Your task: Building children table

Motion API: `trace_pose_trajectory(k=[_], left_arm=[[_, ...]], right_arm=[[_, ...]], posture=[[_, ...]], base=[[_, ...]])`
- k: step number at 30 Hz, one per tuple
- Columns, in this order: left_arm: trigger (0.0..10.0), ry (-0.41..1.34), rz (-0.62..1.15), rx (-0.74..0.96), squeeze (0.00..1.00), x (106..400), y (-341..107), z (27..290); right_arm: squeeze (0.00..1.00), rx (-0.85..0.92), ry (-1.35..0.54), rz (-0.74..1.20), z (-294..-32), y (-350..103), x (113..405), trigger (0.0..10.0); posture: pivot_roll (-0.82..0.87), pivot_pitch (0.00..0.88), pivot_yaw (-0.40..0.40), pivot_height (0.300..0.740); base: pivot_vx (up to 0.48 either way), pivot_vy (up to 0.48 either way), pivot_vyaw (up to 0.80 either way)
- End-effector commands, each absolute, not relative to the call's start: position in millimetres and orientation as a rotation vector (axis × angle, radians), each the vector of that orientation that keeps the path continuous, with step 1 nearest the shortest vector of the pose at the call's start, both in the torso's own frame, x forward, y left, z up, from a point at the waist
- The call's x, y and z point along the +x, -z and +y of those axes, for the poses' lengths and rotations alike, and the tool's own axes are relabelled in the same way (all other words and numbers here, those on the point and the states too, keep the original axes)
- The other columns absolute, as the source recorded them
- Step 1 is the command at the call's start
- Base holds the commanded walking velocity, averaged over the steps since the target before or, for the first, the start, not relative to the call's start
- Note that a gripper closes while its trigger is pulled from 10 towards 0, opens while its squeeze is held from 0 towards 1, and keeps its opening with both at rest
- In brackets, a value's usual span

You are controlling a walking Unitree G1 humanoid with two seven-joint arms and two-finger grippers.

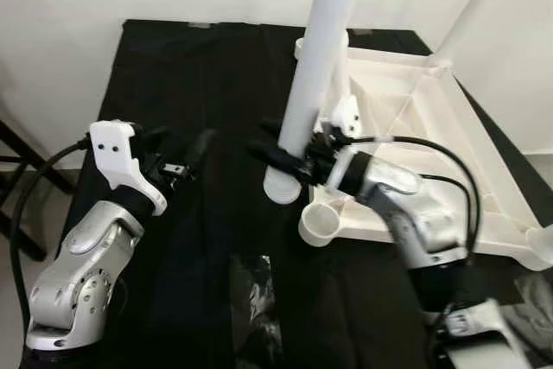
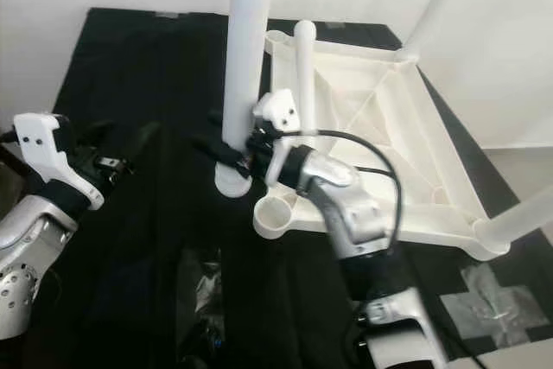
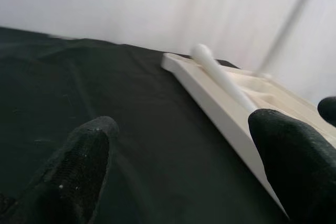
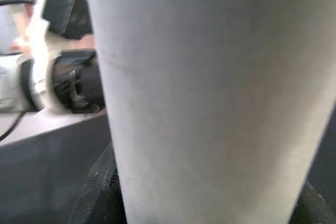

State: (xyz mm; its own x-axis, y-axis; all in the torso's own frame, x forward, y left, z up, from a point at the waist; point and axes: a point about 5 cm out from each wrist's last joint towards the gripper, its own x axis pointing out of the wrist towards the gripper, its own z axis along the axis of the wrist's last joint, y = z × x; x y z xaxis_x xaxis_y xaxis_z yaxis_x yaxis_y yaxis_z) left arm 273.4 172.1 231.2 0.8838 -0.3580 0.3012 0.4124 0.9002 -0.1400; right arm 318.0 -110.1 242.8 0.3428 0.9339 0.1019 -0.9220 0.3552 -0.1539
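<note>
Plastic bag (image 1: pixel 257 291): nearest, crumpled clear wrapping on the black cloth (image 1: pixel 199 84), between the two arms.
Left end effector (image 1: pixel 194 155): low on the robot's left, over bare cloth; fingers (image 3: pixel 79 166) spread apart, nothing between them – released. Wrist view looks across the cloth toward the far edge of the tabletop.
Right end effector (image 1: pixel 281 160): reaches in from the right, fingers clenched round the lower part of the loose leg (image 1: pixel 315 58); wrist view shows the white tube right up against the black fingers.
Loose leg: white tube, long axis near upright, tilting a bit; bottom end is held well above the cloth, just beside the tabletop's near-left corner, not in a socket.
Empty socket (image 1: pixel 320 224): open round cup at that near-left corner, just beside the leg's bottom end, on the side toward the robot and to its right.
Tabletop (image 1: pixel 415 118): white, upside down, ribs showing, on the cloth to the right.
Fitted legs: none at far-left corner (image 2: pixel 303 66) (the white tube there lies loose on the tabletop), one rising at far-right (image 1: pixel 471 6), one at near-right (image 2: pixel 518 218).
Key relation: right arm holds the leg already – probably shift bottom end over the socket, push down along the axis. Left arm further off, could brace the tabletop.
</note>
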Motion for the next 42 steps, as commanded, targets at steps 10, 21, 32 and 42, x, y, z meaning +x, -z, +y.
trace_pose_trajectory(k=[10, 21, 32, 42], left_arm=[[10.0, 0.436, -0.238, -0.169, 0.0, 266.8, -224.6, 167.4], [10.0, 0.433, -0.243, -0.161, 0.0, 264.4, -224.8, 170.1], [10.0, 0.367, -0.247, -0.153, 0.0, 270.3, -224.6, 172.7], [10.0, 0.331, -0.24, -0.144, 0.0, 271.4, -222.1, 173.5]], right_arm=[[0.0, -0.043, -1.352, -0.174, -105.6, -240.5, 319.4, 10.0], [0.0, 0.005, -1.261, -0.193, -87.4, -240.1, 332.6, 10.0], [0.0, -0.058, -1.246, -0.2, -83.7, -238.3, 337.8, 10.0], [0.0, -0.092, -1.263, -0.194, -74.9, -235.5, 339.5, 10.0]], posture=[[0.1, 0.221, -0.098, 0.74], [0.1, 0.227, -0.105, 0.74], [0.1, 0.224, -0.105, 0.74], [0.1, 0.223, -0.115, 0.74]], base=[[0.0, -0.139, 0.0], [0.0, -0.262, 0.14], [0.0, -0.027, 0.79], [0.0, 0.0, 0.47]])
